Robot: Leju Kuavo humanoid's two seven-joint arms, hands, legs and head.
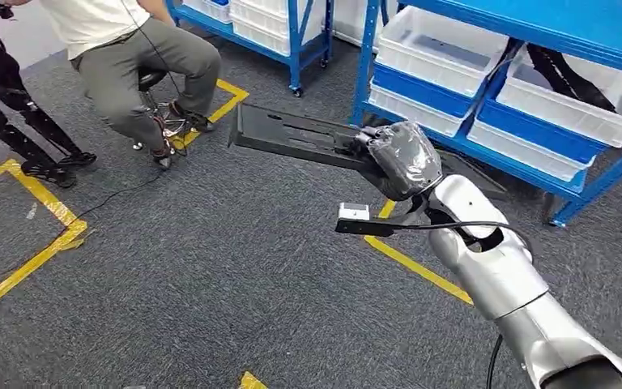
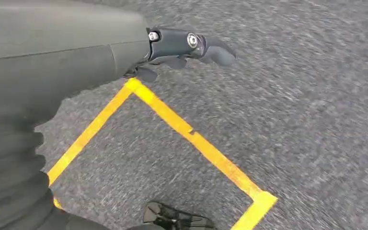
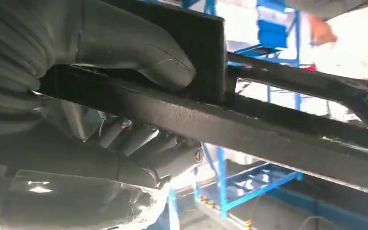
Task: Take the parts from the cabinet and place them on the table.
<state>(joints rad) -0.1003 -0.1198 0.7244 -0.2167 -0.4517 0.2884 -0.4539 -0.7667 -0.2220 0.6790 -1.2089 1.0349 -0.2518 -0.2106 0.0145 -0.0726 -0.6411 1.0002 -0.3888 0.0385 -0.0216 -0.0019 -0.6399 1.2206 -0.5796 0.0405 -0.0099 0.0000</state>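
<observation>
My right hand (image 1: 401, 158) grips a long flat black part (image 1: 296, 136) near its middle and holds it level above the grey floor, stretched toward the seated person. Close up in the right wrist view, the thumb (image 3: 139, 57) presses one face of the black part (image 3: 249, 120) while the darker fingers (image 3: 148, 153) wrap the other side. My left hand (image 2: 187, 48) hangs over the carpet with its fingers apart and nothing in them.
A blue rack (image 1: 534, 49) with white bins (image 1: 445, 44) stands at the back right. A person sits on a stool (image 1: 150, 81) at the back left. Yellow tape lines (image 1: 40, 203) mark the grey carpet; another yellow tape line (image 2: 191, 134) lies under the left hand.
</observation>
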